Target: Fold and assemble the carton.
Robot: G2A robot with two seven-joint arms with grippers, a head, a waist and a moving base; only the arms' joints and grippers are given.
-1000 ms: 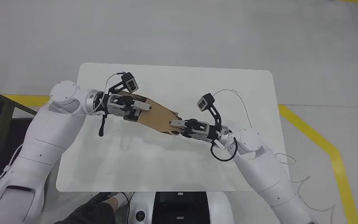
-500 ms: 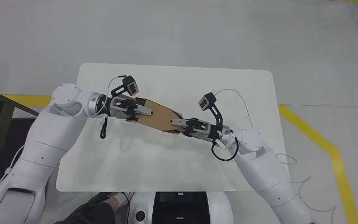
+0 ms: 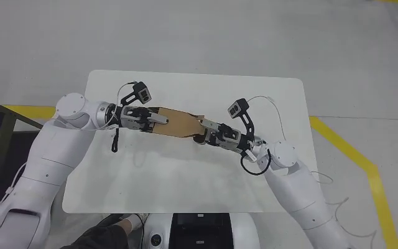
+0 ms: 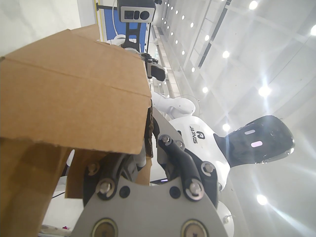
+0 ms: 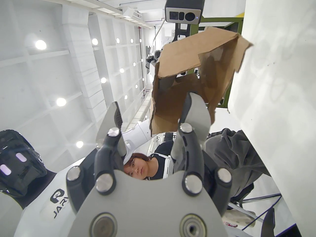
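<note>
A partly opened brown carton (image 3: 179,122) hangs above the middle of the white table (image 3: 186,180), lying across it from left to right. My left gripper (image 3: 154,118) is shut on its left end; in the left wrist view the carton (image 4: 69,94) covers the fingers. My right gripper (image 3: 204,131) is at the carton's right end. The right wrist view shows this gripper (image 5: 153,104) open, one fingertip (image 5: 195,109) against the carton's loose flaps (image 5: 192,75) and the other standing apart from them.
A black cable (image 3: 114,140) dangles from the left wrist over the table's left part. A white cable (image 3: 267,109) loops by the right arm. A green frame (image 3: 9,118) stands off the left edge. Bare tabletop lies in front of and behind the carton.
The carton's right end has swung toward the far side, so it lies more level. My right gripper has shifted right and farther back with that end. The left gripper has barely moved.
</note>
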